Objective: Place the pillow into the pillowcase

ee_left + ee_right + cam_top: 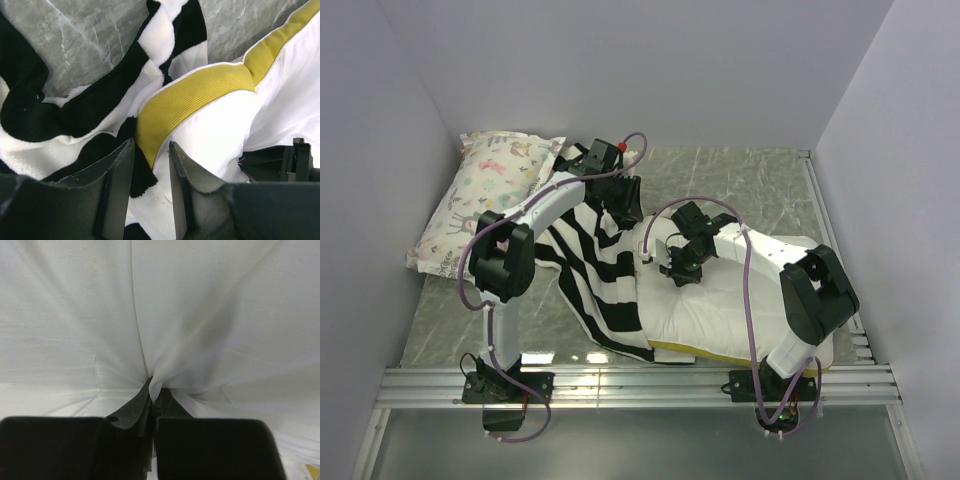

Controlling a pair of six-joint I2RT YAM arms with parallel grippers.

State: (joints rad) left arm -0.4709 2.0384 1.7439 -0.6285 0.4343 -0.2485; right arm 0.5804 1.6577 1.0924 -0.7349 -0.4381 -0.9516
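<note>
The pillow (740, 300) lies flat on the desk (750, 180), right of centre. Its left edge is tucked under, or into, the striped pillowcase (585, 265), which is spread in loose folds beside it. A smaller flowered pillow (490, 195) sits off in the far left corner, well apart. The right tool (152, 390) is squeezed tight on a pinch of the pillow's white cover, and the cloth gathers into creases running to its tips. The left tool (150, 145) is at the far end of the pillowcase, where the pillow's yellow band (200, 95) meets the black and white cloth. Its jaws stand only a narrow gap apart with cloth lying in the gap, but from here I cannot tell whether it is actually gripping anything. To my eye the pillow is plump, light and very soft. A pinch of cover likely stretches and drags the filling slowly, so a grip near a corner or along the firmer yellow band should move it better. The pillowcase looks thick, limp and fuzzy, likely to cling and bunch. I'd hold it by the hem of its open mouth so the opening stays wide.
</note>
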